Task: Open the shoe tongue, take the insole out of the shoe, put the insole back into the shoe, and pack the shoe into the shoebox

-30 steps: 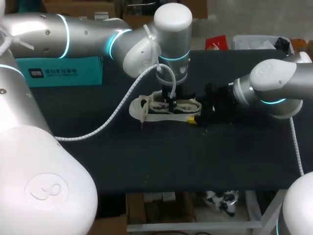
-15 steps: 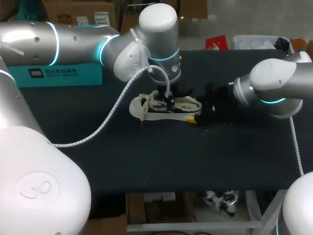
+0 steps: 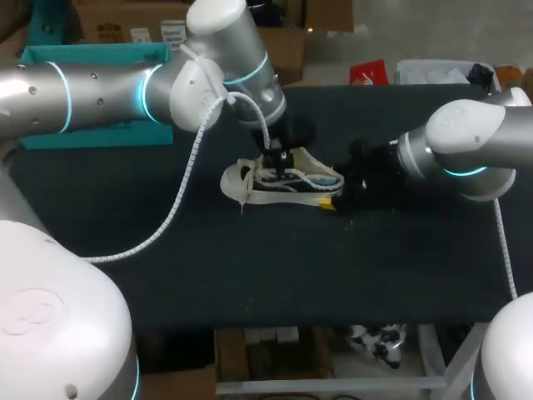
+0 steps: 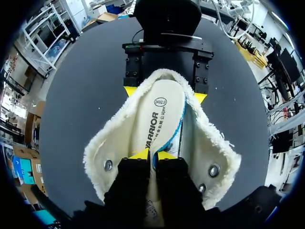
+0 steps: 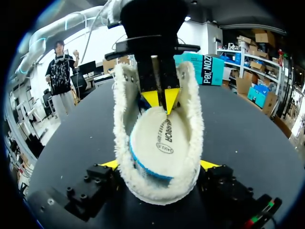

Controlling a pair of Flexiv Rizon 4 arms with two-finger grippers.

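Observation:
A cream, fleece-lined shoe lies on its sole mid-table, heel toward my right arm. My left gripper reaches down into its opening and is shut on the white insole, pinching the insole's blue-edged rim between its fingertips. The insole still lies mostly inside the shoe. My right gripper stands wide around the heel, a yellow tip pressed to each side of it, holding the shoe. The teal shoebox stands at the back left, partly hidden behind my left arm.
The black tabletop runs bare from the shoe to the front edge. A red object and a pale bin sit at the back right edge. My left arm's white cable hangs over the table's left part.
My left arm's elbow and wrist have swung to the left and back, tilting the gripper over the shoe. Its fingers have drawn a little tighter. The right arm and shoe kept still.

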